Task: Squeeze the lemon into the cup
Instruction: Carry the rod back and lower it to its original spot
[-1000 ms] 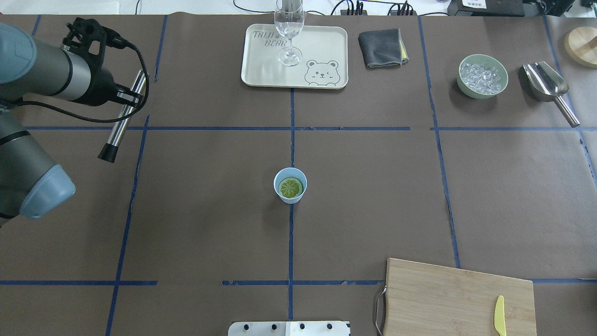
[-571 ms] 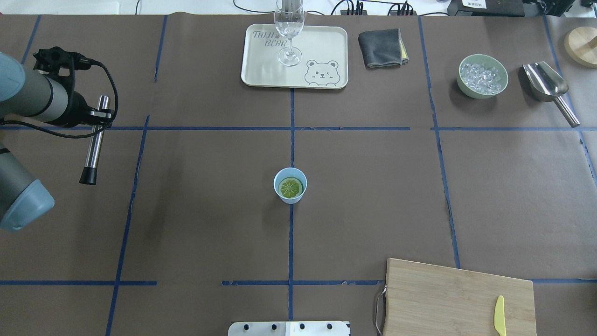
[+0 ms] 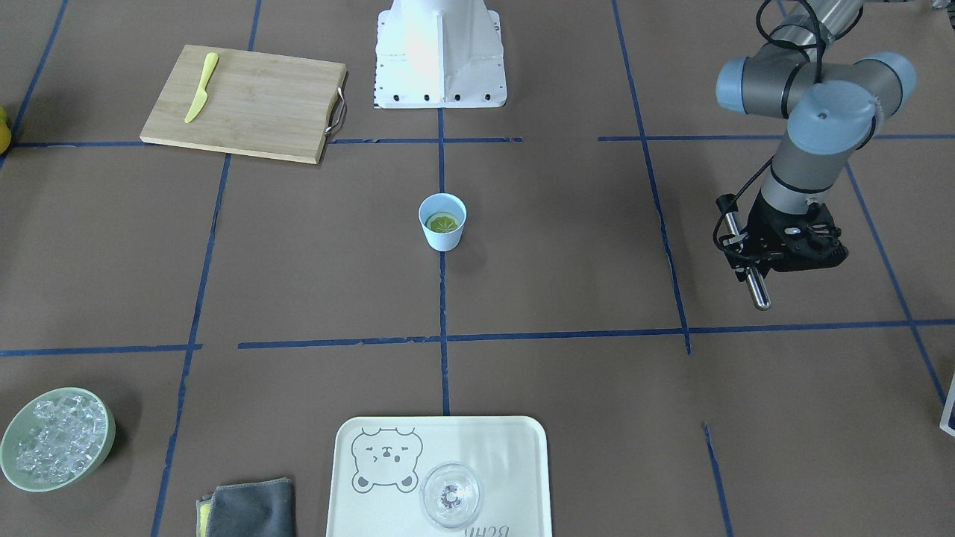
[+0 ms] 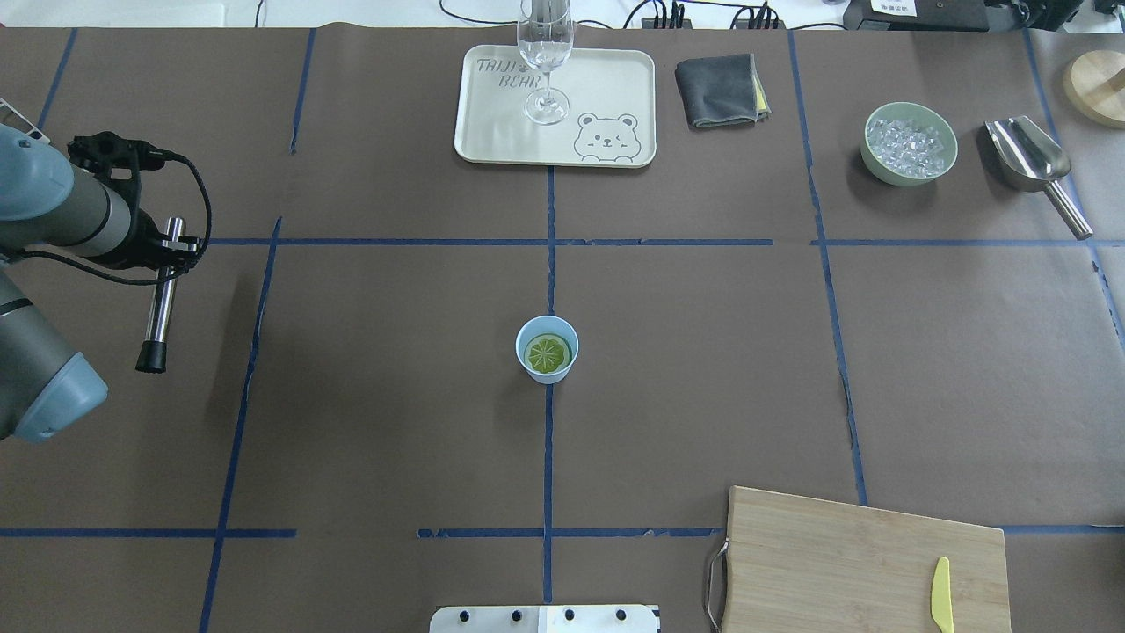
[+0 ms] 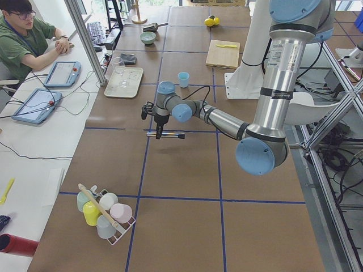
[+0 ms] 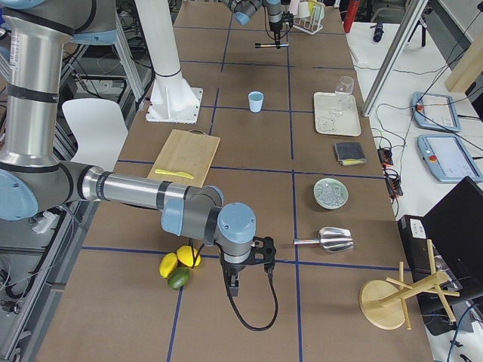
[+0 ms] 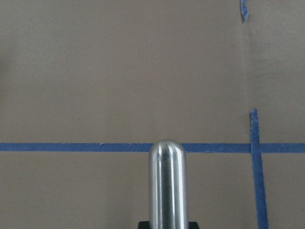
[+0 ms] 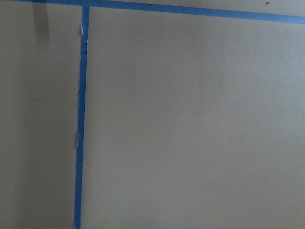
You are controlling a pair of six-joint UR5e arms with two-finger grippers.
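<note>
The light-blue cup [image 4: 547, 376] stands at the table's middle, and it also shows in the front view [image 3: 442, 240]. The lemon slice [image 4: 547, 353] lies flat inside the cup, seen again from the front [image 3: 442, 222]. My left gripper [image 4: 171, 246] is far left of the cup, shut on a metal rod [image 4: 158, 308] with a black tip, held level above the table. The rod's rounded end shows in the left wrist view [image 7: 167, 186]. My right gripper [image 6: 234, 285] shows only in the exterior right view, low over the table's right end; I cannot tell whether it is open or shut.
A tray [image 4: 606, 88] with a wine glass [image 4: 545, 53], a grey cloth [image 4: 716, 88], a green bowl of ice [image 4: 910, 142] and a metal scoop [image 4: 1028, 158] line the far side. A cutting board [image 4: 835, 563] with a yellow knife [image 4: 940, 593] lies front right.
My left arm has drawn back to the left and toward the robot with the rod in it. The rod has turned nearer to the table's depth line. The cup and lemon slice have not moved.
</note>
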